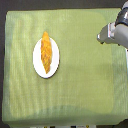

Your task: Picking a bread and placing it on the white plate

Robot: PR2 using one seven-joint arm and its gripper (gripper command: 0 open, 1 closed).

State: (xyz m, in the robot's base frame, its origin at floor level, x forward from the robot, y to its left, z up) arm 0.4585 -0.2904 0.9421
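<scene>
Bread (46, 52) lying on white plate (36, 64); pincer (102, 36) well apart, state unclear.

The white plate (46, 57) lies on a green cloth (75, 85) that covers the worktop. The bread (46, 52) rests on the plate, lengthwise along its long axis, its pointed ends near the rim. The tool (101, 36) hangs well apart from the plate, toward the exterior view's upper right, too blurred to read its jaws.
</scene>
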